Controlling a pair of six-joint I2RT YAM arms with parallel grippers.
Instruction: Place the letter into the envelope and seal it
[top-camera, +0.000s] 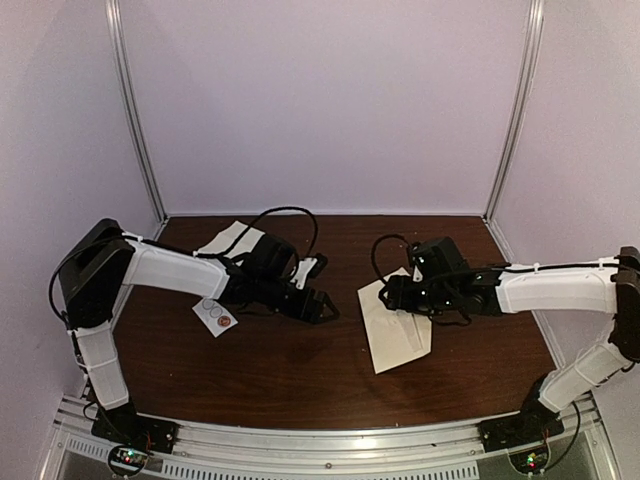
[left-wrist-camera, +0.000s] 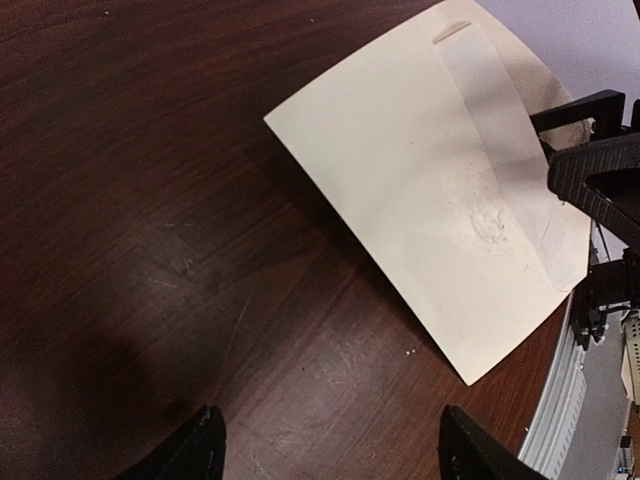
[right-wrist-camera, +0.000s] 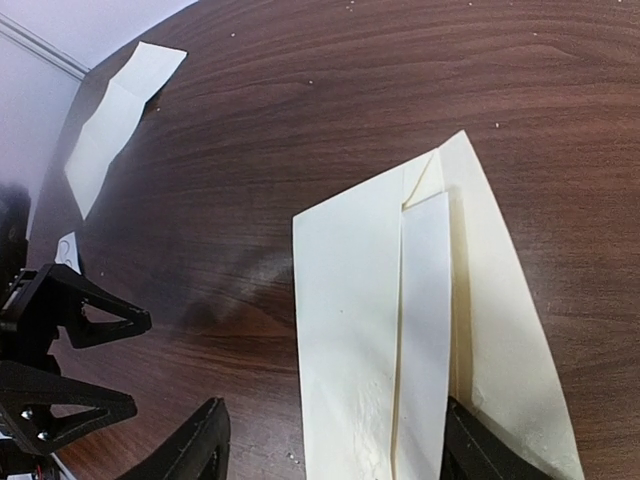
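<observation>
The envelope was held up off the dark wooden table on a finger of the right gripper, right of centre in the overhead view, with its long side running from upper left to lower right. In the right wrist view a paler strip ran down the length of it, with a triangular piece spreading out to the right of the strip. I couldn't tell whether that strip was a fold of the flap or something tucked inside.

The right gripper hung over the upper end of the envelope with its fingers spread wide. In its own camera one fingertip sat against the cream paper and the other over bare wood.

The left gripper was just left of the envelope, over bare table. Its claw was also spread apart and held nothing.

Further out, a small white card with round stickers lay left of centre beside the left arm. A white creased sheet rested near the back wall at upper left, well apart from the envelope.
</observation>
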